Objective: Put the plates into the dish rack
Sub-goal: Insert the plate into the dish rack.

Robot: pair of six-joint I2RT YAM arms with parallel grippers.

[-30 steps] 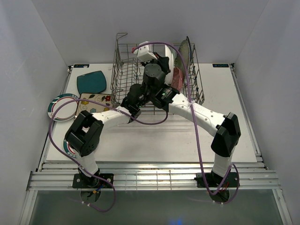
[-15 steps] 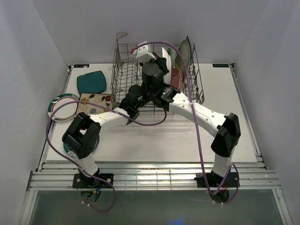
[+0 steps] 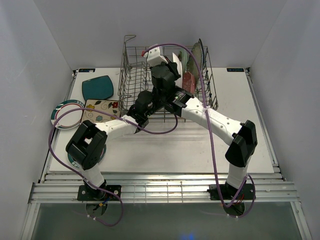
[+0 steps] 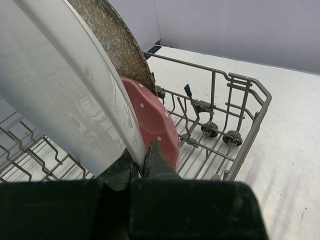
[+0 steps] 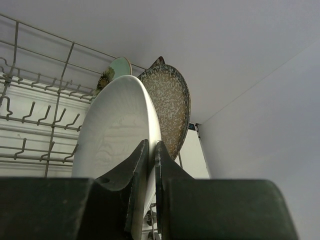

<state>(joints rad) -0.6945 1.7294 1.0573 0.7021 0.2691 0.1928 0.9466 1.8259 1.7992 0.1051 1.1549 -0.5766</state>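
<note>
Looking from above: both arms are reaching into the dish rack and holding the big white plate upright inside it; a teal plate, a floral square and a rimmed round are lying on the table at left.
Left wrist: the left gripper is pinching the white plate's rim, just beside the pink dotted plate and the speckled plate.
Right wrist: the right gripper is clamping the same plate's edge; a mint green plate is standing beyond.
Risk: the two arms may be pulling unevenly, which could twist the plate loose or knock it against the speckled one.
</note>
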